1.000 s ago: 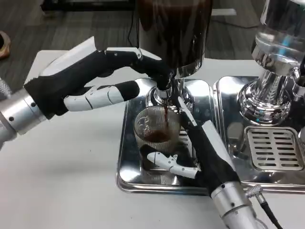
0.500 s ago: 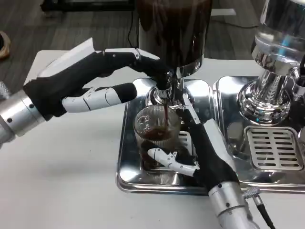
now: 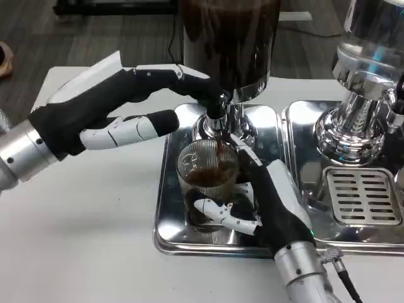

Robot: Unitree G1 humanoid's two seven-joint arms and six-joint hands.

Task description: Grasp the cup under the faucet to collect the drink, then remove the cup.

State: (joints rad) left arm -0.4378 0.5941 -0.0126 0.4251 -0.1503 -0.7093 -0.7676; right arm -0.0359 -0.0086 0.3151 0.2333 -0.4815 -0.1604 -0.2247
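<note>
Both hands are busy: my right hand [image 3: 278, 205] grips the cup [image 3: 207, 183] under the faucet [image 3: 216, 117] while my left hand [image 3: 120, 110] presses it so the drink [image 3: 208, 175] pours in.

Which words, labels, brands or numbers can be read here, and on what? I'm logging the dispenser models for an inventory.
None can be read.
The dark drink dispenser shows no label.
The steel dispenser to the right shows only reflections.
The ribbed cup has a round emblem that isn't legible; the drip tray and both hands carry no print.
</note>
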